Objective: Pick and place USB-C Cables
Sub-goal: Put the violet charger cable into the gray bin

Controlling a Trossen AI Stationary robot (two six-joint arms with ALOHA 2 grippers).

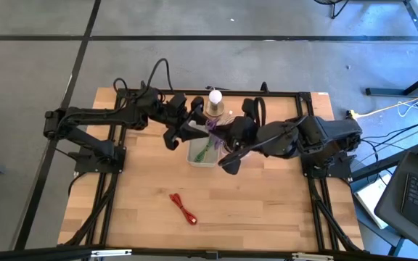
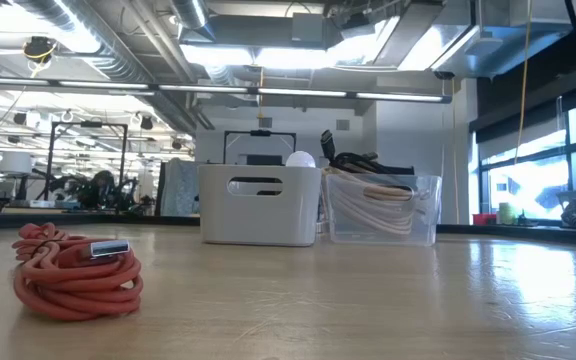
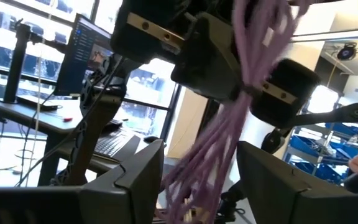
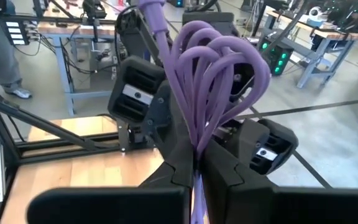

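Grey concrete floor (image 1: 267,22), bright ceiling lights (image 2: 268,55), tall windows (image 2: 538,170), workbenches behind the wooden table (image 1: 252,203).

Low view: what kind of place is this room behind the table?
Probably an industrial lab or workshop: exposed ceiling ducts, long strip lights, and workbenches with equipment beyond the wooden table.

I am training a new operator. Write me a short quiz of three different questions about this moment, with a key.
1. True or false: the right gripper is shut on the purple cable bundle.
2. Which cable lies alone on the wooden table? A) green B) red C) black
3. Fill in: the left gripper has its jaws ____, standing on either side of the hanging purple bundle.

Key: 1 true; 2 B, the red cable bundle; 3 open.
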